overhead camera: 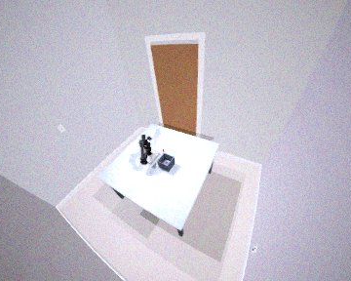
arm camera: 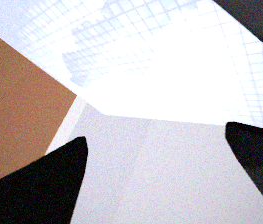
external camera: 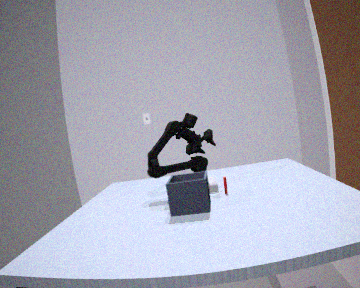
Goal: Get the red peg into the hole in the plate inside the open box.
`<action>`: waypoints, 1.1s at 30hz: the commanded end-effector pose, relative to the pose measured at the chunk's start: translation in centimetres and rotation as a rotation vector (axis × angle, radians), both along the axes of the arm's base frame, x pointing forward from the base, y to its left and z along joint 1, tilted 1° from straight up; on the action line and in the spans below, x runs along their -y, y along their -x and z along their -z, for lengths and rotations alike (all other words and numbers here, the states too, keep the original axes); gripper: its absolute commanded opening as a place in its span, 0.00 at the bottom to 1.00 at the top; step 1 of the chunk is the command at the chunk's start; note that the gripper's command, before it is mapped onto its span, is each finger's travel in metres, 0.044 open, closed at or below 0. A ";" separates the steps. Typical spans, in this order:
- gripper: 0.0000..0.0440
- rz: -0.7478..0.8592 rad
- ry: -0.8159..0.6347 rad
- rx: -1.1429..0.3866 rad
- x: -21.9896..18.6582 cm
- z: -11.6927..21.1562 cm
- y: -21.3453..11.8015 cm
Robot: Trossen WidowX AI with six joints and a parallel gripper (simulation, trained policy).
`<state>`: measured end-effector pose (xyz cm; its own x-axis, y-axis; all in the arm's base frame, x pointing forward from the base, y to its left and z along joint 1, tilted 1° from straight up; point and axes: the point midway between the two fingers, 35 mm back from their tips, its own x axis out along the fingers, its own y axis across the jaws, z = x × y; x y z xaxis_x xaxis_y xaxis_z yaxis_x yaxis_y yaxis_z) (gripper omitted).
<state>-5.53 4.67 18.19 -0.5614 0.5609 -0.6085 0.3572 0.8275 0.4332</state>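
Note:
The red peg (overhead camera: pixel 163 150) (external camera: pixel 225 185) stands upright on the table, to the right of the box in the exterior view. The dark grey open box (overhead camera: pixel 167 167) (external camera: pixel 189 196) stands on the table. Its inside is too small to make out in the top view, and its bottom is hidden in the exterior view. My gripper (external camera: pixel 209 148) (arm camera: pixel 155 136) is open, with nothing between its fingers. It is raised above the table, above box height, and apart from the peg. The peg does not show in the wrist view.
The black arm (overhead camera: pixel 143 150) (external camera: pixel 159 150) stands on the white table (overhead camera: pixel 154 187) (external camera: pixel 288 215), behind the box in the exterior view. A small pale object (external camera: pixel 214 188) lies between box and peg there. A dark shape fills the wrist view's top right corner. A brown door (overhead camera: pixel 175 83) (arm camera: pixel 17 105) is beyond the table.

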 end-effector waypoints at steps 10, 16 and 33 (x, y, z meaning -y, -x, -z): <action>1.00 0.248 0.138 0.007 -0.9 -1.2 -0.6; 1.00 0.417 0.211 0.022 -2.3 -2.1 -1.3; 1.00 0.780 0.329 0.095 -6.9 -5.1 -6.3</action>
<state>-0.26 10.96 22.66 -0.0612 0.5603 -0.8261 0.8382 0.4781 0.2622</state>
